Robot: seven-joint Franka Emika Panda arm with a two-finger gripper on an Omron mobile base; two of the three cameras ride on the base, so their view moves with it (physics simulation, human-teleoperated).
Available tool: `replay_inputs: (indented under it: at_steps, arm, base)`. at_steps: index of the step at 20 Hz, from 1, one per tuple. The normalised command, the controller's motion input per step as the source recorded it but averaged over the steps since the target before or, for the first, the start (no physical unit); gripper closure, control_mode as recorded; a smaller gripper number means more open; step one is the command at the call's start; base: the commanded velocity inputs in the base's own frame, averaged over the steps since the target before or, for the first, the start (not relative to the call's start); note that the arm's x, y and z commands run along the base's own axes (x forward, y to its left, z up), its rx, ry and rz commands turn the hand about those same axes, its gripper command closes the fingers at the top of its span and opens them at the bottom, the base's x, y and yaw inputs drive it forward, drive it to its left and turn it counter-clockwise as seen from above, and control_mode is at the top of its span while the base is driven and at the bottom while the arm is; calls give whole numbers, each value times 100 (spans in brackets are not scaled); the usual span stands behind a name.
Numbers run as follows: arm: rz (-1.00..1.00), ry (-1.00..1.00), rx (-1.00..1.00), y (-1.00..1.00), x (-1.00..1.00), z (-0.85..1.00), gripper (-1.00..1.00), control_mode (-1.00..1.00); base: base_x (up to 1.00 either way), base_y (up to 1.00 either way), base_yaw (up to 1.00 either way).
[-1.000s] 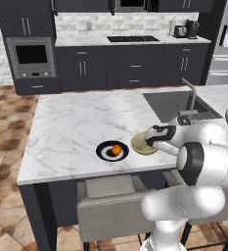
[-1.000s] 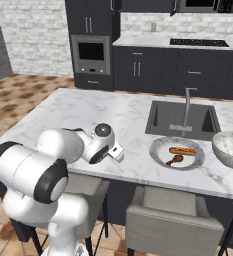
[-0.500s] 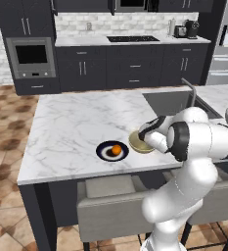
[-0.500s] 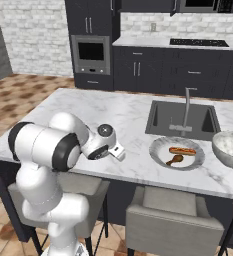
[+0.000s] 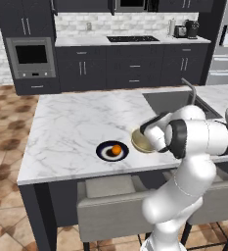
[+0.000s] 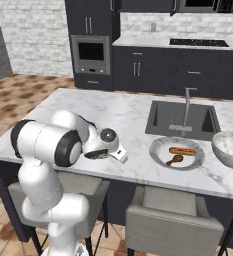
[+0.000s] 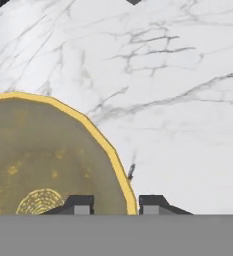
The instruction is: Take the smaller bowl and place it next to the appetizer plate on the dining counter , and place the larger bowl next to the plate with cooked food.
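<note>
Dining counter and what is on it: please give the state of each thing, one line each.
smaller bowl: upright, empty, on the dining counter beside the appetizer plate
appetizer plate: flat, holds an orange morsel
gripper: fingers straddle the bowl's rim, slightly apart
plate with cooked food: flat, by the sink
larger bowl: upright, untouched

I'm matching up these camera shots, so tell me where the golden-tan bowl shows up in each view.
Left base view: golden-tan bowl at centre-right, on the marble counter, just right of the appetizer plate.
Right base view: hidden behind the arm.
Hand view: bowl at lower left, rim between the gripper fingertips.
Shared landmark: the veined marble counter.
</note>
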Motion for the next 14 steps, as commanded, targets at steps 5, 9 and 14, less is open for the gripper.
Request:
replay_inputs:
  at_steps: [5,9,14]
  arm:
    - [0,-5,0,-8,-45,100,-100,-100]
    - [0,-3,-4,0,-26,100,-100,-100]
    - [0,-1,-7,-22,-20,100,-100,-100]
  base:
    - [0,0,0]
    - [0,0,0]
    - [0,0,0]
